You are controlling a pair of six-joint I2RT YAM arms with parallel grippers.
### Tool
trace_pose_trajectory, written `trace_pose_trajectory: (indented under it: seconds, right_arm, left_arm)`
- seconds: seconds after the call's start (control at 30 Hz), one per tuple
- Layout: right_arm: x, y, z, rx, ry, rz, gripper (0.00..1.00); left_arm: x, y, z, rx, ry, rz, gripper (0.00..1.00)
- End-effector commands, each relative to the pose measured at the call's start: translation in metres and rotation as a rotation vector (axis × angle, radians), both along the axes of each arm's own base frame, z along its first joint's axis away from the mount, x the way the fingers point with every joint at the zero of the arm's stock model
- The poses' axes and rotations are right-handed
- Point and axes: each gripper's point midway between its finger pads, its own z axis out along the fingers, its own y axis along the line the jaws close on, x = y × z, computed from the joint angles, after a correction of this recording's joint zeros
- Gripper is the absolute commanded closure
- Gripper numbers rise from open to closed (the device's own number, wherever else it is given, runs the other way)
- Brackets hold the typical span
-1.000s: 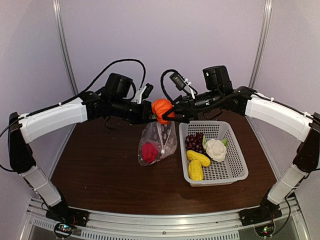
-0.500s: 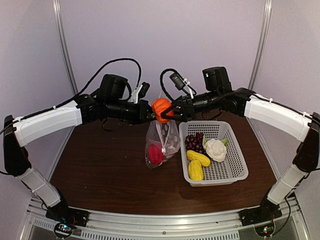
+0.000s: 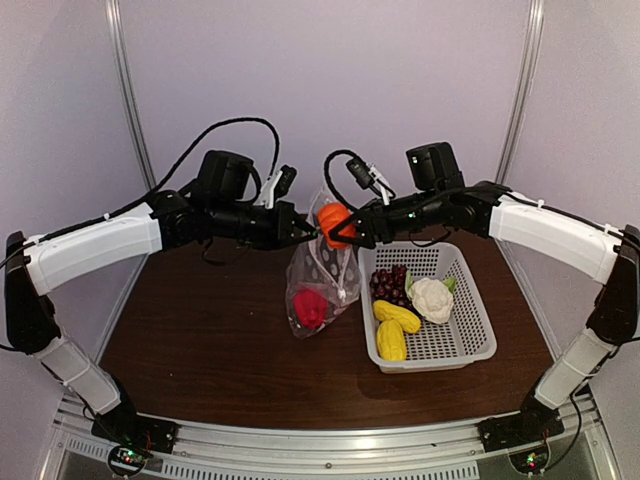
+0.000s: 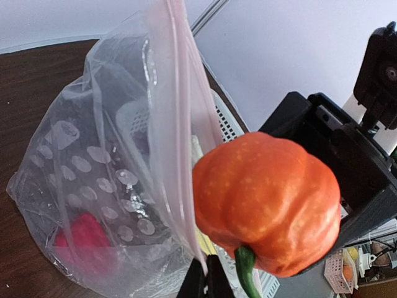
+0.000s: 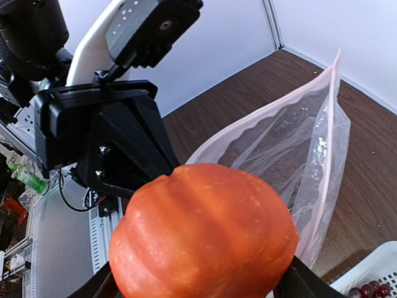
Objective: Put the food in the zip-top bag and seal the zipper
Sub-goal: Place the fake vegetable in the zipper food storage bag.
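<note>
Left claw (image 3: 303, 232) pressed together on the zipper (image 4: 178, 112) edge. The zip-top bag (image 3: 322, 285) hangs below it, with the red pepper (image 3: 310, 308) at the bottom. Right claw (image 3: 343, 228) pinches the orange fruit (image 3: 332, 222) just beside my left claw, at the bag's mouth. The basket (image 3: 470, 310) sits on the table below my right claw.

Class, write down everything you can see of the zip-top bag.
The zip-top bag is clear, crinkly plastic with pale dots. It hangs upright, mouth open upward, its top edge pinched in the shut left gripper. A red toy food lies at its bottom. The right gripper holds an orange fruit at the mouth.
</note>
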Motion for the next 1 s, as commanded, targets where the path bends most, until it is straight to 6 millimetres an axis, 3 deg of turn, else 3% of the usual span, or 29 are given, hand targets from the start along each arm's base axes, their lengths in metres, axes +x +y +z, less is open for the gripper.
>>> trace_pose_trajectory:
  seconds: [0.0,0.43,0.73,0.8,0.9,0.97]
  right_arm:
    - [0.012,-0.015,0.001,-0.049,-0.048,-0.098,0.30]
    - [0.029,-0.034,-0.004,-0.187,-0.184,-0.241,0.29]
    - [0.015,-0.019,-0.007,-0.356,-0.350,-0.218,0.27]
    - [0.012,-0.014,-0.005,-0.374,-0.380,-0.205,0.25]
    - [0.006,-0.011,0.006,-0.355,-0.391,-0.178,0.10]
    - [0.003,-0.013,0.015,-0.346,-0.408,-0.172,0.07]
  left_arm:
    - [-0.002,-0.002,0.028,-0.060,-0.062,-0.005,1.00]
    - [-0.002,-0.003,0.024,-0.055,-0.058,-0.011,1.00]
    - [0.001,-0.007,0.025,-0.062,-0.059,-0.017,1.00]
    - [0.002,-0.008,0.027,-0.064,-0.063,-0.017,1.00]
    - [0.002,-0.009,0.028,-0.064,-0.069,-0.019,1.00]
    - [0.002,-0.009,0.027,-0.061,-0.071,-0.019,1.00]
